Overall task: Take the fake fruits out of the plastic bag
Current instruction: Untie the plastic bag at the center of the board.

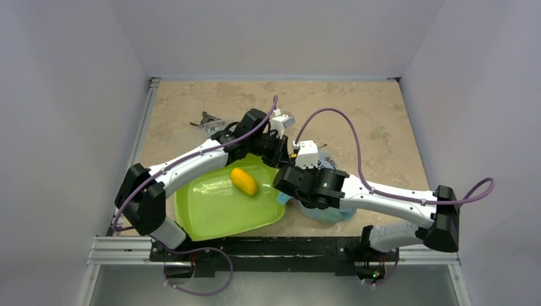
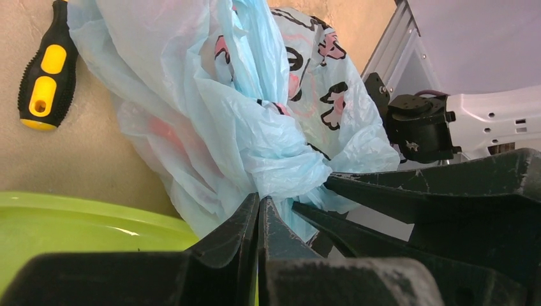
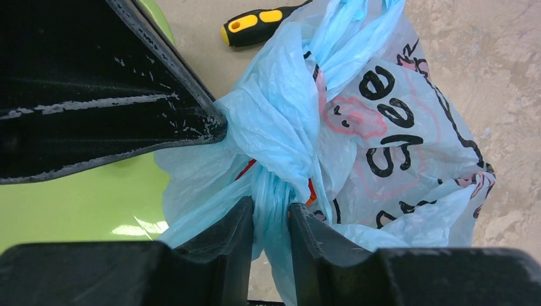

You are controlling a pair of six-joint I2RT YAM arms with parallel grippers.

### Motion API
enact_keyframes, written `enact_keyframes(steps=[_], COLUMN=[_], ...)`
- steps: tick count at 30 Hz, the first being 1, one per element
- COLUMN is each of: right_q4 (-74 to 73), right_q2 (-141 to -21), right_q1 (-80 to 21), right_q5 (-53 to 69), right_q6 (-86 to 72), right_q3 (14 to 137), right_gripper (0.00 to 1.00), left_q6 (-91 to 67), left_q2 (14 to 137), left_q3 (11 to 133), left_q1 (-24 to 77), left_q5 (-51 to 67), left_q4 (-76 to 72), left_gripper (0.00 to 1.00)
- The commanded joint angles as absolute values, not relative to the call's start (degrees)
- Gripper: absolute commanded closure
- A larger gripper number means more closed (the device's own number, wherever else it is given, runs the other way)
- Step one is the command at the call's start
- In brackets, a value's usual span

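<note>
Right pincer [image 3: 271,207] is clamped tight on the twisted neck of the plastic bag [image 3: 395,127], one finger on each side of the bunched-up plastic. Left pincer [image 2: 259,201] has its fingers pressed together with the tips right up against the same knot, but honestly I can't tell if any plastic is actually nipped between them. The bag sits on the bench [image 1: 357,115] just off the right edge of the green tray [image 1: 191,223], and from the top view you barely see it, since the right arm's wrist covers most of it and only a pale blue bit pokes out underneath. The fake fruits [image 3: 310,190] are basically hidden inside. All I get is a reddish-orange sliver through the plastic near the neck, so no way to say which fruit it is. The printed marks on the bag are crumpled and partly folded away. A black and yellow screwdriver handle [image 3: 255,27] lies on the bench just beyond the bag, its shaft mostly hidden. An orange-yellow oval fruit [image 1: 244,182] lies in the tray near its far edge. There's also a small grey thing [image 1: 207,121] further back on the left, too tiny to make out.
</note>
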State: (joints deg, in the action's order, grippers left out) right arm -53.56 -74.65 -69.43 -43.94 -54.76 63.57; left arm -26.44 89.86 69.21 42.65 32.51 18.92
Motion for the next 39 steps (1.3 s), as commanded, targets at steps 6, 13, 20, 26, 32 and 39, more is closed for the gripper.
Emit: enact_keyframes(steps=[6, 13, 20, 26, 32, 39], right_q4=[-50.51, -43.89, -36.01, -38.39, -41.26, -41.57], right_q2=[-63.30, -46.41, -39.32, -40.50, -38.43, -34.67], right_q1=[-69.65, -69.63, -69.61, -69.61, -69.61, -69.61], right_q5=[-46.00, -45.67, -43.25, -42.90, -43.39, -40.70], right_q6=[-49.81, -48.03, -43.13, -43.83, -43.47, -43.31], right_q3=[60.06, 53.15, 49.36, 49.49, 49.66, 48.67], right_gripper=[1.00, 1.00, 1.00, 1.00, 1.00, 1.00], left_q6=[-25.49, -24.27, -19.60, -19.65, -19.55, -18.54], left_q2=[86.29, 86.38, 86.12, 82.32, 76.85, 79.99], left_q3=[69.23, 67.37, 65.79, 67.07, 69.98, 76.80], left_q1=[42.30, 42.19, 42.54, 44.28, 50.29, 54.57], left_q5=[25.12, 18.90, 17.61, 18.14, 10.17, 3.24], left_q4=[19.77, 19.57, 17.59, 19.89, 23.70, 26.00], left_gripper=[1.00, 1.00, 1.00, 0.75, 0.38, 0.35])
